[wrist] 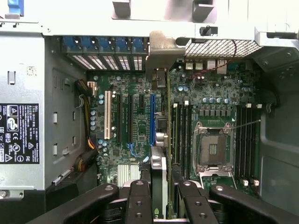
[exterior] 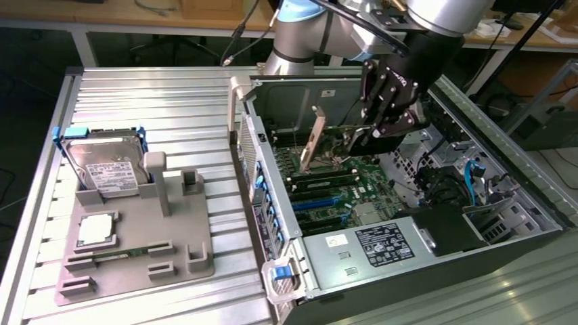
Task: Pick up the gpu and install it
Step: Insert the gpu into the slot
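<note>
The gpu (exterior: 318, 141) is a green card with a silver end bracket. It hangs on edge inside the open computer case (exterior: 271, 169), just above the motherboard (exterior: 361, 183). My gripper (exterior: 372, 130) is shut on its end away from the bracket. In the wrist view the gpu (wrist: 161, 140) runs edge-on from between my black fingers (wrist: 140, 200), beside the blue expansion slot (wrist: 152, 119). Its bracket (wrist: 161, 51) is clear of the case's rear slot openings. My gripper (wrist: 164, 205) holds the card between the pads. I cannot tell whether the card touches the slot.
A grey fixture tray (exterior: 172, 267) lies at the exterior view's left with a hard drive in a blue frame (exterior: 104, 162), a processor (exterior: 97, 230) and a memory stick (exterior: 122, 256). Inside the case are the power supply (exterior: 380, 247), cables (exterior: 451, 179) and the processor socket (wrist: 212, 149).
</note>
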Available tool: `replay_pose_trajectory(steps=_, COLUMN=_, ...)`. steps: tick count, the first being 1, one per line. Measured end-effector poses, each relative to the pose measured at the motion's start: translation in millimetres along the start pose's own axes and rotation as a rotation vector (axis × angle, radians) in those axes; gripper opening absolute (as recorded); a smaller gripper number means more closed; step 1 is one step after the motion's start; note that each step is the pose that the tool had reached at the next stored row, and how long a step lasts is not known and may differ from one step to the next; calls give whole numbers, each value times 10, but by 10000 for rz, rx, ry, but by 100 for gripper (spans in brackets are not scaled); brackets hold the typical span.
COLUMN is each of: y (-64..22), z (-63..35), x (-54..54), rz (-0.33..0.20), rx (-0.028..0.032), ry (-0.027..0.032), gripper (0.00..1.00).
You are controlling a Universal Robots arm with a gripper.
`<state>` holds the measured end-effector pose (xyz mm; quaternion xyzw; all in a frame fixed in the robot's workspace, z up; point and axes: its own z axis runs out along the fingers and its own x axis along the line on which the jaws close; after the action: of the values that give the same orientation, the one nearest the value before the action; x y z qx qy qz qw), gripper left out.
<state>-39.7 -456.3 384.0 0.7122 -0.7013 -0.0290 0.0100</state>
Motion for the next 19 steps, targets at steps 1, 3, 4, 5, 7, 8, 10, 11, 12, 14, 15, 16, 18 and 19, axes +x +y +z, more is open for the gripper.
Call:
replay_pose_trajectory(steps=1, y=0, z=3, x=0, rz=0, rx=0, ry=0, gripper=27)
replay_pose_trajectory(steps=3, y=0, z=8, x=0, rz=0, rx=0, ry=0, gripper=27)
replay_pose_trajectory(steps=4, y=-1, z=11, x=1, rz=0, rx=0, ry=1, gripper=27)
replay_pose_trajectory(steps=5, y=-1, z=13, x=1, rz=0, rx=0, ry=1, gripper=27)
replay_pose_trajectory(steps=7, y=-1, z=19, x=1, rz=0, rx=0, ry=1, gripper=27)
replay_pose_trajectory(steps=8, y=-1, z=21, x=1, rz=0, rx=0, ry=1, gripper=27)
replay_pose_trajectory(steps=10, y=-1, z=26, x=1, rz=0, rx=-1, ry=2, gripper=27)
replay_pose_trajectory(steps=11, y=-2, z=29, x=1, rz=0, rx=0, ry=1, gripper=27)
replay_pose_trajectory(steps=12, y=-2, z=31, x=1, rz=0, rx=0, ry=1, gripper=27)
replay_pose_trajectory(steps=14, y=-2, z=37, x=1, rz=0, rx=0, ry=1, gripper=27)
replay_pose_trajectory(steps=15, y=-2, z=39, x=1, rz=0, rx=0, ry=0, gripper=27)
replay_pose_trajectory(steps=16, y=-2, z=42, x=1, rz=0, rx=0, ry=1, gripper=27)
replay_pose_trajectory(steps=18, y=-3, z=47, x=1, rz=0, rx=0, ry=0, gripper=27)
replay_pose_trajectory(steps=19, y=-3, z=50, x=1, rz=0, rx=0, ry=0, gripper=27)
